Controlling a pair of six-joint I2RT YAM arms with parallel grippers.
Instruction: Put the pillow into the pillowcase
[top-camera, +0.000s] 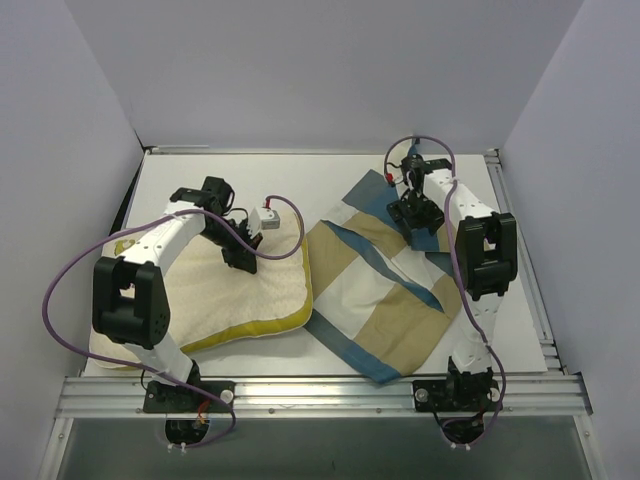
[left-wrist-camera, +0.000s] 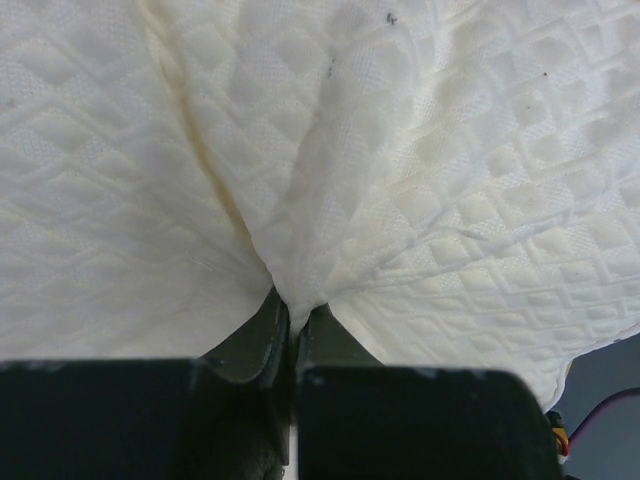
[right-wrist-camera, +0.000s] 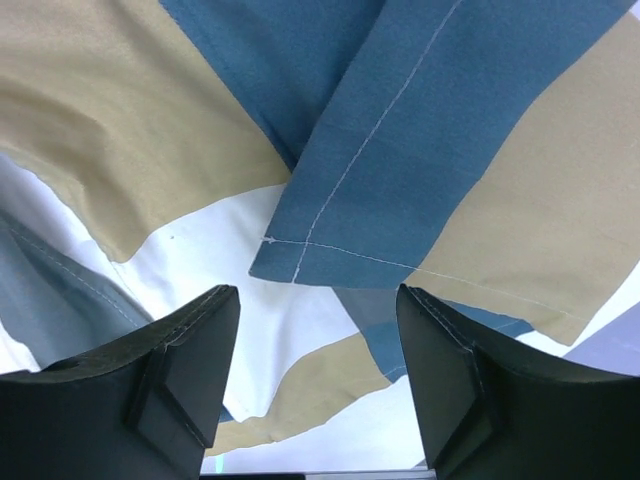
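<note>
Table (top-camera: 330, 170): we count one, white, walled on three sides. A metal rail (top-camera: 330, 390) runs along its near edge.

Pillow (top-camera: 260, 290): we count one cream cushion lying on the left half of the table, with yellow piping along its near edge. The left arm (top-camera: 130, 300) covers its near left part. From the left wrist, the pillow (left-wrist-camera: 400, 150) fills the view with quilted diamonds and its edge shows only at the lower right.

Pillowcase (top-camera: 380, 300): we count one, in blue, tan and white blocks. It is spread rumpled on the right half of the table and its left edge touches the pillow. From the right wrist, the pillowcase (right-wrist-camera: 400, 130) shows a stitched blue hem folded over a white block. We cannot make out where its opening lies.

Arms: we count two. The right arm (top-camera: 485, 260) hides the pillowcase's right side.

Left gripper (top-camera: 238, 258): it is down on the pillow's far right part. Up close, the left gripper (left-wrist-camera: 292, 315) is clenched on a pinched fold of pillow fabric.

Right gripper (top-camera: 415, 215): it is over the pillowcase's far corner. Up close, the right gripper (right-wrist-camera: 315, 300) is released, its fingers (right-wrist-camera: 190, 370) spread on either side of the blue hem corner. We cannot tell whether they touch the cloth.

Purple cables (top-camera: 60, 300): we count two, one looping off each arm.
</note>
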